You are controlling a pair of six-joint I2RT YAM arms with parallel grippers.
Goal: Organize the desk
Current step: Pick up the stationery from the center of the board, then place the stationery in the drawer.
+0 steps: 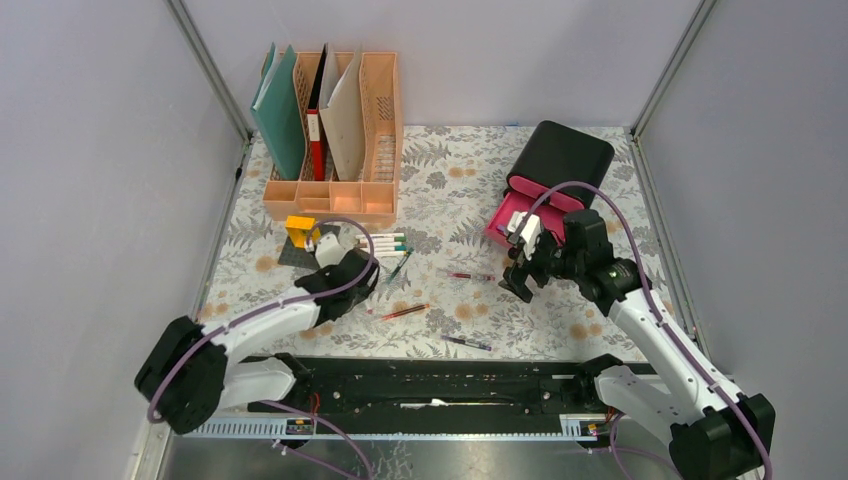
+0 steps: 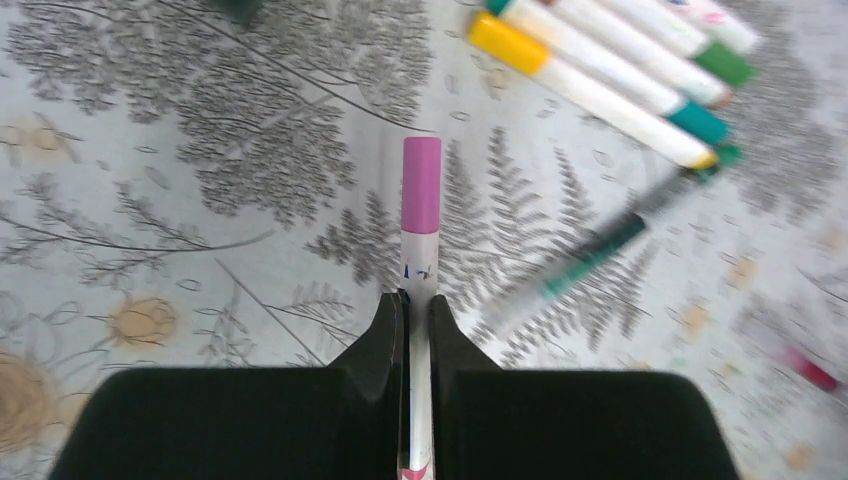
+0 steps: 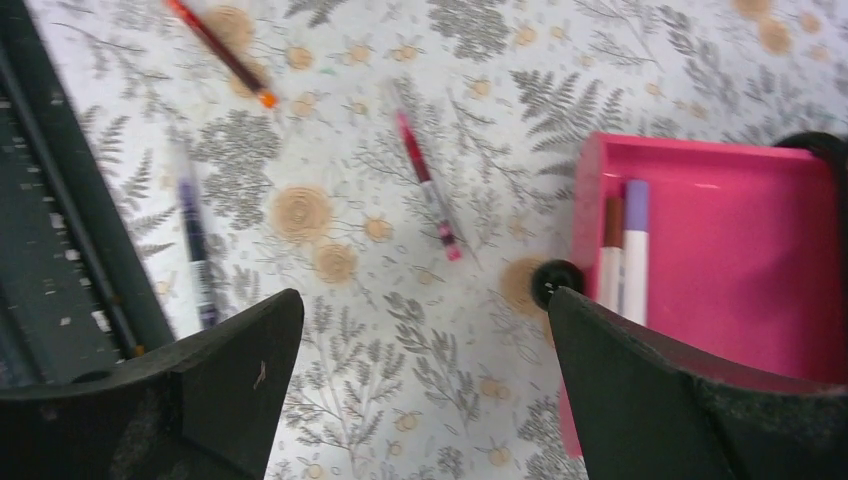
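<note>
The desk (image 1: 450, 190) is covered in fern-print cloth with pens scattered over it. My left gripper (image 1: 350, 275) (image 2: 417, 300) is shut on a white marker with a magenta cap (image 2: 421, 200), which points away from the fingers just above the cloth. Several white markers with coloured caps (image 2: 610, 75) (image 1: 385, 242) lie side by side just beyond it, with a green pen (image 2: 590, 255) (image 1: 400, 265) next to them. My right gripper (image 1: 525, 275) (image 3: 425, 305) hangs open and empty over the cloth, beside the pink drawer (image 3: 730, 240), which holds two markers (image 3: 625, 250).
A peach file rack (image 1: 335, 130) with folders stands at the back left, with a yellow object (image 1: 300, 230) in front of it. The black drawer box (image 1: 560, 155) sits at the back right. Loose pens: red (image 1: 405, 311), pink-red (image 1: 465, 275) (image 3: 425, 185), purple (image 1: 468, 344) (image 3: 195, 240).
</note>
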